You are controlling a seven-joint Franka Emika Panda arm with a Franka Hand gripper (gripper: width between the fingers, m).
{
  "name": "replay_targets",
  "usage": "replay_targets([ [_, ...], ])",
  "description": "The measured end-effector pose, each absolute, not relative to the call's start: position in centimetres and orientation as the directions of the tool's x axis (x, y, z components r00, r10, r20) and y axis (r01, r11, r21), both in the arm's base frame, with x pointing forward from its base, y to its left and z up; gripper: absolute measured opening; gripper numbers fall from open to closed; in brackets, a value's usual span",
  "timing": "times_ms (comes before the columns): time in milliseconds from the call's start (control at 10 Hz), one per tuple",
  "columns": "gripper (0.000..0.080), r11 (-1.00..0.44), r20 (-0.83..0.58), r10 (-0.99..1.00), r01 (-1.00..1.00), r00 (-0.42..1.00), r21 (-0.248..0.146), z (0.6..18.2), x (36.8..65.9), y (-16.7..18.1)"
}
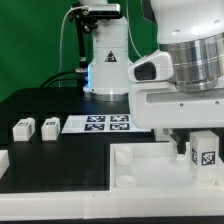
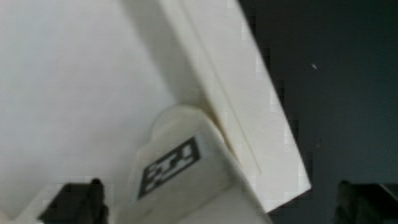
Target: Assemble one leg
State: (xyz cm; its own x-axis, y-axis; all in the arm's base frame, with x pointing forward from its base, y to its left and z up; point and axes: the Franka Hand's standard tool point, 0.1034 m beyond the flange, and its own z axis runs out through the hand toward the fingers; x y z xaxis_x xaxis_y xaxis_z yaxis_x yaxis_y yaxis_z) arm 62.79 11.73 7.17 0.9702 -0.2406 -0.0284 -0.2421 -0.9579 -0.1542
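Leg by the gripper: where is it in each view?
Exterior view: the leg stands at the exterior view's lower right, tag showing.
Wrist view: the leg lies between the gripper's open fingers.
Shared landmark: the white slab, its raised rim beside the leg.

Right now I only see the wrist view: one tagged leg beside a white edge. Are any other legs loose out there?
Observer: Two more legs sit on the black table, toward the exterior view's left.
Operator: Anything else nearby?
Observer: The marker board lies flat beside them, toward the exterior view's right.
Operator: Is this leg upright?
Observer: Yes, it stands upright at the white slab, tag facing the exterior camera.
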Motion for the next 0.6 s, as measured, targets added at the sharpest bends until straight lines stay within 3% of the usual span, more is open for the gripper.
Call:
replay_targets([
  [100, 0.0649, -0.981, 0.010, -0.133, -0.131, 0.991, -0.142, 7.22, 62.98, 11.73],
  [300, 0.0649, -0.976, 0.004, -0.170, -0.168, 0.985, -0.142, 7.13, 62.96, 11.60],
  [400, 0.0497, -0.976, 0.004, -0.168, -0.166, 0.986, -0.142, 7.12, 62.96, 11.59],
  [500, 0.0497, -0.961, -0.007, -0.238, -0.236, 0.971, -0.145, 7.12, 62.95, 11.66],
  [600, 0.0358, -0.928, -0.026, -0.342, -0.342, 0.939, -0.146, 7.09, 62.89, 11.71],
])
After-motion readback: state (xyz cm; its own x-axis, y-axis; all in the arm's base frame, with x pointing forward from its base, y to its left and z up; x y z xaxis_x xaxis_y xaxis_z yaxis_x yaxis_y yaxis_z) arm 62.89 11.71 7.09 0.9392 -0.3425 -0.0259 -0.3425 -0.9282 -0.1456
